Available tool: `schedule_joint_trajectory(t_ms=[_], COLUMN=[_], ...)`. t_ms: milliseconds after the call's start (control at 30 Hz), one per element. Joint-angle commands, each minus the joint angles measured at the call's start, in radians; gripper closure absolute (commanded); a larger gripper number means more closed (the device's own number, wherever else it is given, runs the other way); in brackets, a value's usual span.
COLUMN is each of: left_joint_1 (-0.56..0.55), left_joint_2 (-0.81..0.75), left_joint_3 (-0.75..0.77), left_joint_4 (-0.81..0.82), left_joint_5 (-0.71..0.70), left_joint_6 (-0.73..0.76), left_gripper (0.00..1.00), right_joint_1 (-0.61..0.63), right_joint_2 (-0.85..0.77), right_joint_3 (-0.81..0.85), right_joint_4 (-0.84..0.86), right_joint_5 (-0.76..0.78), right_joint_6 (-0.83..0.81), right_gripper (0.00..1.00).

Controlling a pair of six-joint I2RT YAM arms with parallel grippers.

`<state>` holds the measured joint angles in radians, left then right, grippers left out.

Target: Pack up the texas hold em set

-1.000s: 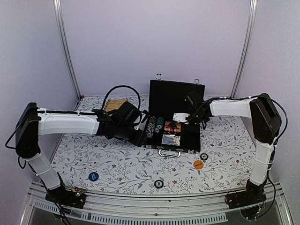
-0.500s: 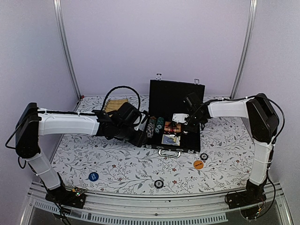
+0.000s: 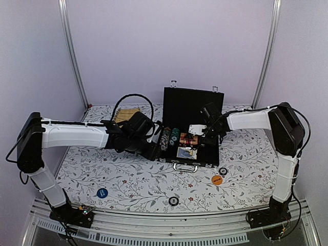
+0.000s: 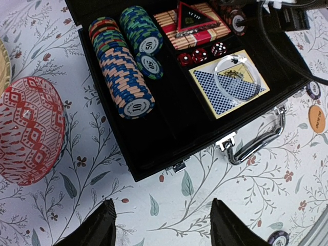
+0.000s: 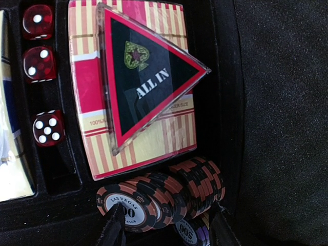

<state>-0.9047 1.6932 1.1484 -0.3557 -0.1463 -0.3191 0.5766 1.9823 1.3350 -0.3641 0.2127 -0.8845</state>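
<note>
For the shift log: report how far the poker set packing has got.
Done: chip rows, card decks, dice and the ALL IN triangle lie in the open briefcase. In hand: the right gripper, open, is at the orange-black chips inside it; the left gripper hovers open, empty. Left: blue disc, orange disc and two loose chips on the table, then the lid.

Floral table (image 3: pixel 134 180): briefcase (image 4: pixel 165 149), bowl (image 4: pixel 28 129), blue disc (image 3: pixel 102 192)

The briefcase (image 4: pixel 154 148) is lined in matt black, felt-like cloth; its handle (image 4: pixel 259 138) and latches (image 4: pixel 226 142) are shiny metal. The poker chips (image 4: pixel 123 77) look smooth and glossy. The 3 dice (image 5: pixel 40 63) are translucent red plastic. The triangle (image 5: pixel 143 77) is glossy clear-edged plastic on a printed paper card deck (image 5: pixel 87 97).
</note>
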Motion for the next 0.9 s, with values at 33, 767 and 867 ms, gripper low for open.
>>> schedule_joint_trajectory(t_ms=[33, 767, 867], left_joint_1=[0.013, 0.014, 0.015], left_joint_2=[-0.006, 0.006, 0.009], left_joint_3=[-0.004, 0.013, 0.023], left_joint_4=[0.021, 0.022, 0.013], left_joint_5=[0.000, 0.007, 0.002], left_joint_6=[0.002, 0.010, 0.014], left_gripper=[0.37, 0.37, 0.36], right_joint_1=[0.000, 0.013, 0.013], right_joint_2=[0.038, -0.054, -0.086], right_joint_3=[-0.025, -0.047, -0.024], right_joint_4=[0.100, 0.094, 0.021], right_joint_5=[0.072, 0.061, 0.021], right_joint_6=[-0.023, 0.011, 0.043], right_gripper=[0.43, 0.44, 0.43])
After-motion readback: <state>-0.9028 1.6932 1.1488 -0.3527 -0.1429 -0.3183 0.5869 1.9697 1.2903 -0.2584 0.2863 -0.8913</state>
